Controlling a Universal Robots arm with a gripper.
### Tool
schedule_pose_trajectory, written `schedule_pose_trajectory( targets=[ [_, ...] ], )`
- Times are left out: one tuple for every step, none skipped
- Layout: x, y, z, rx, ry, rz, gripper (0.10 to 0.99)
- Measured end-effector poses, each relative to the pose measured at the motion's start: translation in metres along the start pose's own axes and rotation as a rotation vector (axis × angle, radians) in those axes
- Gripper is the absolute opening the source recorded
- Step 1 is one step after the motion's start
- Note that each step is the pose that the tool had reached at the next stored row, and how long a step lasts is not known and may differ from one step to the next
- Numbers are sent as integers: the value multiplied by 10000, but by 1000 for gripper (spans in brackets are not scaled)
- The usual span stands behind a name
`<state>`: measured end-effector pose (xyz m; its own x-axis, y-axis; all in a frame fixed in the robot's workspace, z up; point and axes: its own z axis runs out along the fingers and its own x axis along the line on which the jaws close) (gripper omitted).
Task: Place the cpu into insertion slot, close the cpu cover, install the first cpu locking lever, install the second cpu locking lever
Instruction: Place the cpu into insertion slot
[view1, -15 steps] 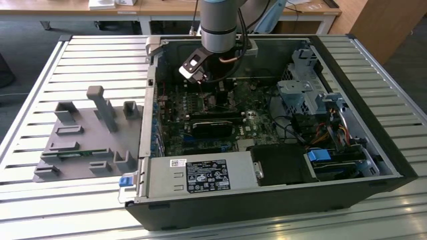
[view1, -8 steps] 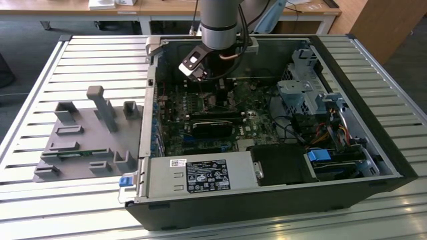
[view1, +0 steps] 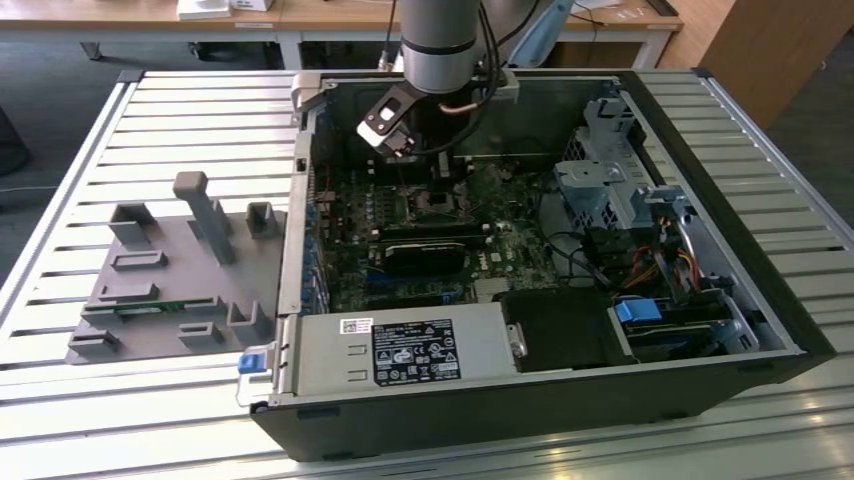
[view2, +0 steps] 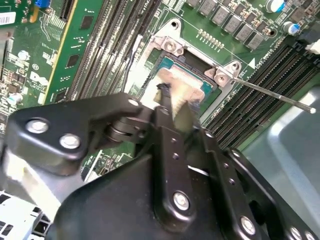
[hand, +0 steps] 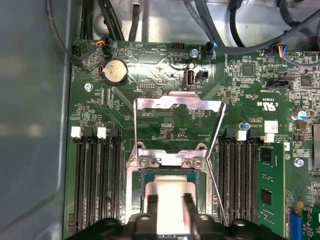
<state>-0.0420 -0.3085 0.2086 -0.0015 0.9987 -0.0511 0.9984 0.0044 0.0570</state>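
Cpu (hand: 170, 207) under claw (hand: 170, 199) in insertion slot (hand: 170, 176), cpu cover (hand: 175, 103) open

Silver-grey arm (view1: 438, 40), black screw-studded tool (hand: 170, 200)

Bright, even light on the bench (view1: 174, 120); computer case (view1: 561, 400) interior shadowed; glare whitens the cpu (hand: 170, 205) in the first wrist view.

Pincer (hand: 170, 201) half open above the cpu (hand: 170, 216) at the insertion slot (hand: 147, 181), the silvery cpu cover (hand: 179, 103) open.
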Motion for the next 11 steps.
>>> schedule_pose_trajectory(
  targets=[
    [-7,0,-1,1,0,0,302],
    [-16,0,-1,0,-1,0,243],
    [-23,0,-1,1,-1,0,243],
    [-28,0,-1,0,0,0,188],
    [-31,0,-2,1,-1,0,125],
    [-33,0,-4,2,-2,1,106],
    [-35,0,-6,3,2,1,106],
    [-35,0,-6,1,5,1,106],
    [-36,0,-8,0,6,1,106],
    [-37,0,-9,0,7,1,106],
    [-38,1,-15,0,7,1,106]
  ],
)
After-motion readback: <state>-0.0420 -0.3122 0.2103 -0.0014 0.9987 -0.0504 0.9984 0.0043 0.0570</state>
